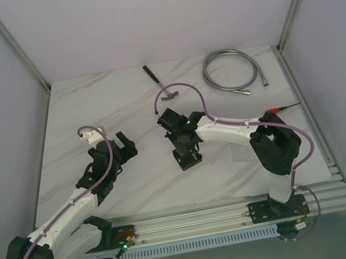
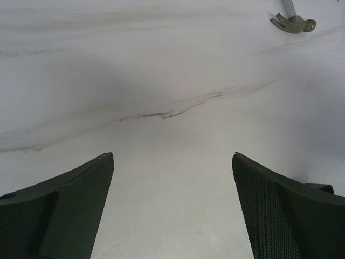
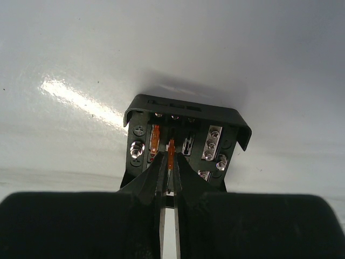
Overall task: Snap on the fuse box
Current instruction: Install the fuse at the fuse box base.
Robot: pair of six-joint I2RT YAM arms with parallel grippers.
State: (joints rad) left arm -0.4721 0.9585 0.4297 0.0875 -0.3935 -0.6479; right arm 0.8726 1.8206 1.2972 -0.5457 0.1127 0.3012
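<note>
Orange fuse (image 3: 171, 148) pinched in the right gripper (image 3: 170, 163), jaws narrow, tip inside the fuse box (image 3: 178, 108); push straight down, no tilt. Left gripper (image 2: 172, 208) gapes wide.

The fuse box (image 1: 189, 160) sits mid-worktop (image 1: 127, 97), with the right tool (image 1: 185, 142) pointing down right over it. The left tool (image 1: 126, 144) hangs well to the box's left, fingers spread. Behind the box lie a hammer (image 1: 160, 86) and a coiled hose (image 1: 230, 74). Off to its right lies a screwdriver (image 1: 281, 108).
</note>
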